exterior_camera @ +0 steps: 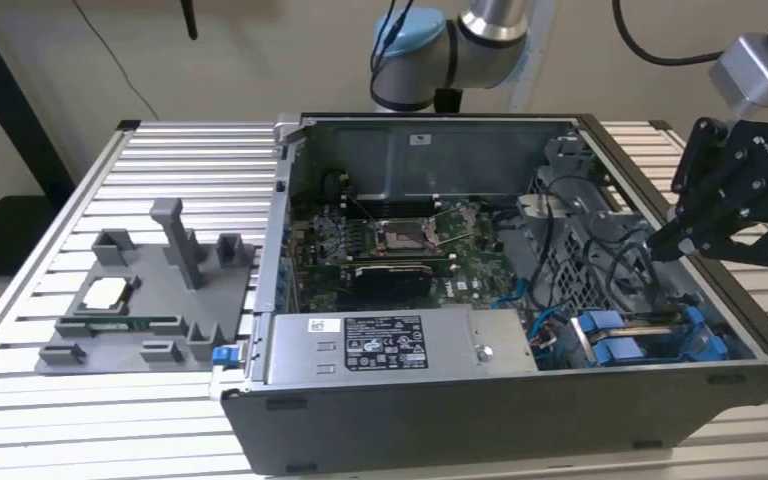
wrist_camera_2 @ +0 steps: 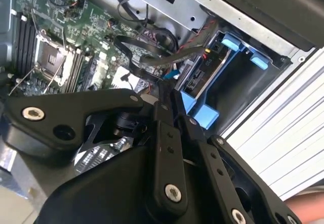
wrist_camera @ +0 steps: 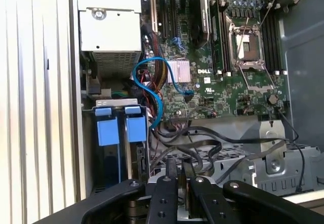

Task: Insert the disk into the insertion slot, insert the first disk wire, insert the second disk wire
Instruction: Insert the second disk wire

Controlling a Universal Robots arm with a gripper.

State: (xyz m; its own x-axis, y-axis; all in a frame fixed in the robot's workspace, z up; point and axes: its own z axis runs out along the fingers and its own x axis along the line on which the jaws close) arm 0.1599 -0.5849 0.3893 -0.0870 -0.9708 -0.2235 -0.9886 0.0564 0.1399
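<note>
Gripper: the black gripper hangs over the side of the computer case on the exterior view's right.
Jaws: in both wrist views the two fingers stand close together with a thin gap, and most likely a black wire is held between them.
Disk: the disk sits down in the insertion slot, on its edge, in its blue carrier. Its two blue tabs show at the top in the first wrist view.
Disk and jaws: the disk is below the fingertips and a little to one side, near but not touching. In the second wrist view the blue carrier sits just past the fingertips.
Blue wire: a thin blue wire loops between the green board and the slot. Its end lies loose over the board.
Black wires: flat black wires lie under the fingers, beside the disk.
Grey box: the power box sits next to the slot.
Table: the case stands on a ribbed metal table, with a grey holder block well apart on the exterior view's left.
</note>
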